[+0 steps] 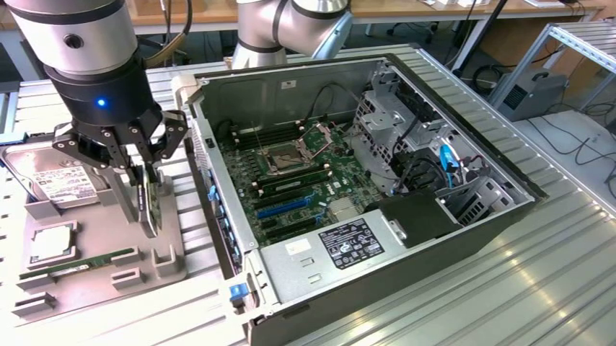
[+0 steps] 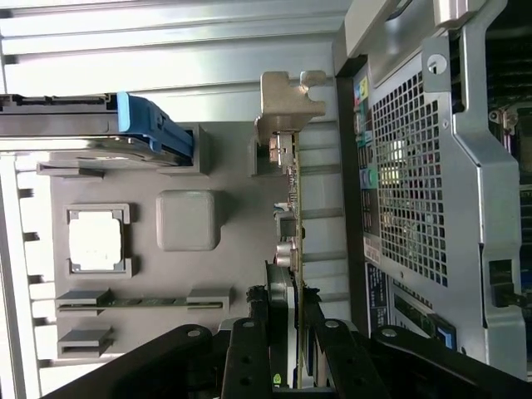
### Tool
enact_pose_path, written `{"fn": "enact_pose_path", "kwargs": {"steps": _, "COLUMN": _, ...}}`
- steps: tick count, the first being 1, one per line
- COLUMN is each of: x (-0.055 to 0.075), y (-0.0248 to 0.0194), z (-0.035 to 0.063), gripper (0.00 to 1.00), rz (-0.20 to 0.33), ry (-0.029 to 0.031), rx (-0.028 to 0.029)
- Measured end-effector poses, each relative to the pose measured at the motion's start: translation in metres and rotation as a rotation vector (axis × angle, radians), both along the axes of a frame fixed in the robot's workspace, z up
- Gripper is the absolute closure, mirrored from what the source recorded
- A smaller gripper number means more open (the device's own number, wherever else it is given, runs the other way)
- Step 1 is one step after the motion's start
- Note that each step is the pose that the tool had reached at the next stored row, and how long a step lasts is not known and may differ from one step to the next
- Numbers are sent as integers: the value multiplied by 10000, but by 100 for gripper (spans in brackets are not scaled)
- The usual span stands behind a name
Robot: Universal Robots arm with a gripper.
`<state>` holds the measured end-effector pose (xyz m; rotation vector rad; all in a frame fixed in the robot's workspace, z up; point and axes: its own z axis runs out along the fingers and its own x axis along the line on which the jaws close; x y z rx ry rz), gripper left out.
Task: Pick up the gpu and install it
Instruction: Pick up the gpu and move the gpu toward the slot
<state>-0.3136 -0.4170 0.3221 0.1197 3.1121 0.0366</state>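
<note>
gpu (image 2: pixel 291 223) upright in the air above tray (image 2: pixel 241 249), clamped between jaws

One gpu (image 1: pixel 149 207), one hard drive (image 1: pixel 56 180)

Arm (image 1: pixel 288 21) enters at the top of the exterior view. Wrist (image 1: pixel 82 43) points straight down, blue light lit on its dark collar. Claw (image 1: pixel 135 162) is vertical at the exterior view's left, black linkage fingers (image 2: pixel 249 357) partway closed, one on each side of the upright gpu (image 1: pixel 146 205), clamped against its faces.
</note>
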Motion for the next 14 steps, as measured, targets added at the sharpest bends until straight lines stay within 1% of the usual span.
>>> {"fn": "enact_pose_path", "kwargs": {"steps": 14, "x": 0, "y": 0, "z": 73, "gripper": 73, "rz": 0, "ry": 0, "rx": 0}}
